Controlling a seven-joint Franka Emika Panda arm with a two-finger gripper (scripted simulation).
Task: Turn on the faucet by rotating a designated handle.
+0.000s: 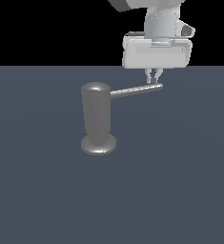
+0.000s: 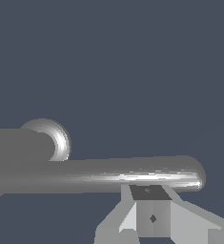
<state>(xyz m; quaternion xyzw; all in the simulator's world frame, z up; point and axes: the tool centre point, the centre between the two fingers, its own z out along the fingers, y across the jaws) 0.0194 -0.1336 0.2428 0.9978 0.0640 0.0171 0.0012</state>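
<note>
Fingertips close together at the free end of the handle point(image 1: 135, 90), a rod projecting near-horizontally from the upright faucet point(image 1: 97, 116) toward the exterior view's right.

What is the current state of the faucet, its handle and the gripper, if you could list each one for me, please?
faucet: upright on its round base, body not touched by the gripper.
handle: sticks out sideways near the faucet's top, toward the exterior view's right, about level.
gripper: at the handle's free end, coming down from above, fingertips close together at the rod; whether they pinch it cannot be told.
</note>
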